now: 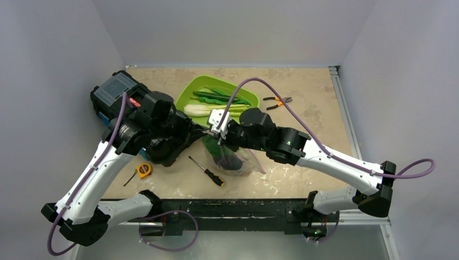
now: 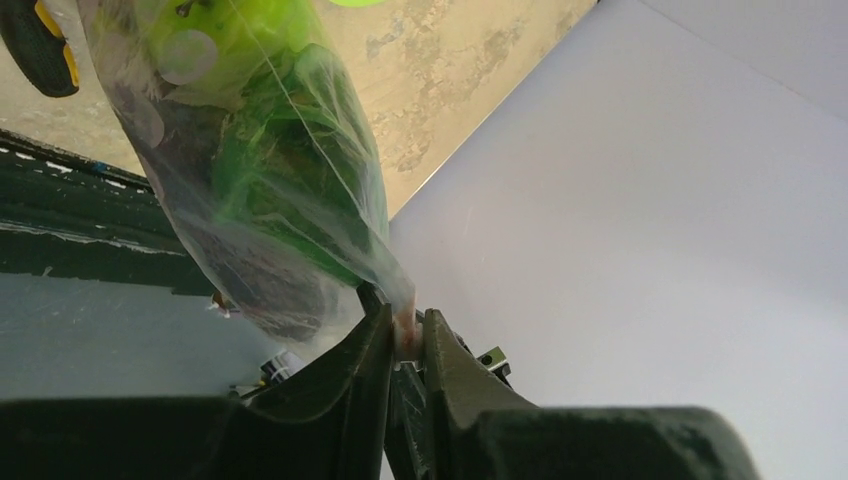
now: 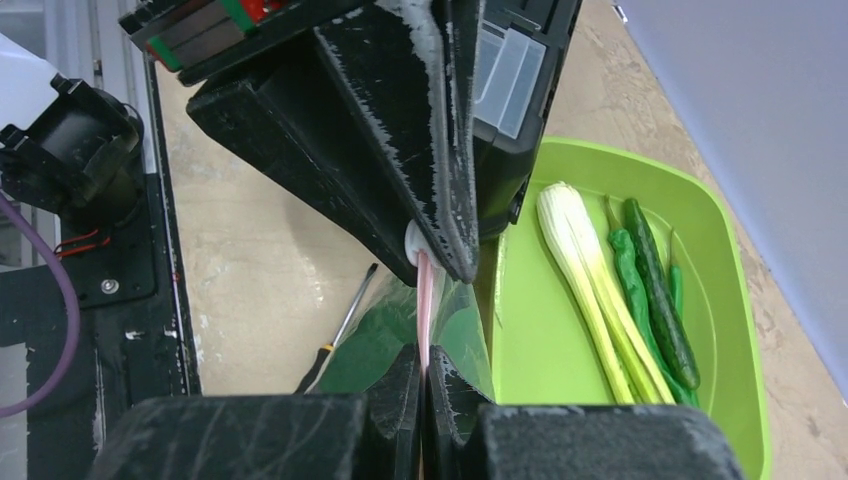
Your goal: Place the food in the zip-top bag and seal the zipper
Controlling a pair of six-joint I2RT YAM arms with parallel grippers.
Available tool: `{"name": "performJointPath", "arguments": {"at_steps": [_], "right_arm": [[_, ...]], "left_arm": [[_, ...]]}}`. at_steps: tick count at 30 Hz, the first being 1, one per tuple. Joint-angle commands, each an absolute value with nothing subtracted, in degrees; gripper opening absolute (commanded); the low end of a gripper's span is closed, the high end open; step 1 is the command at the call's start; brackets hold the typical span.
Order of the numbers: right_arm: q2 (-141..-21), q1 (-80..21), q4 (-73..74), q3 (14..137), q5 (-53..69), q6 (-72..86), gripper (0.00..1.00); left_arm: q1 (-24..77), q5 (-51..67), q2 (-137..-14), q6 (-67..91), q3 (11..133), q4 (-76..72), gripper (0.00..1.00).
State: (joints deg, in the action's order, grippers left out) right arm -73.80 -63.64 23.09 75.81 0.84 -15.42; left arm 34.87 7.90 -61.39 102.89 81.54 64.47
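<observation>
The zip-top bag [image 1: 239,160] hangs above the bench [image 1: 316,97], just near of the lime-green tray [image 3: 525,330]. It is slung from the two claws, with green and dark food bunched low inside. The left claw [image 2: 405,325] is clenched on one end of the pinkish zipper [image 3: 425,300], and the right claw [image 3: 424,365] is clenched close beside it, with the strip taut between them. Celery and green pods [image 3: 655,290] lie in the tray. A screwdriver [image 1: 207,171] lies near-left of the bag.
</observation>
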Motion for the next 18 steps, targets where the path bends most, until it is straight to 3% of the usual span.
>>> {"name": "performJointPath", "arguments": {"at_steps": [1, 5, 18], "right_arm": [[-72.9, -63.7, 19.4, 77.4, -2.7, -13.9, 0.00], [-73.3, -63.7, 18.5, 77.9, -3.9, -13.3, 0.00], [-75.2, -64.0, 16.3, 80.5, 1.5, -17.3, 0.00]], "left_arm": [[34.7, 8.2, -61.2, 102.4, 84.1, 65.0, 0.13], [35.7, 8.1, -61.8, 102.3, 84.2, 64.4, 0.06], [37.7, 9.5, -65.9, 101.1, 85.3, 60.9, 0.07]]}}
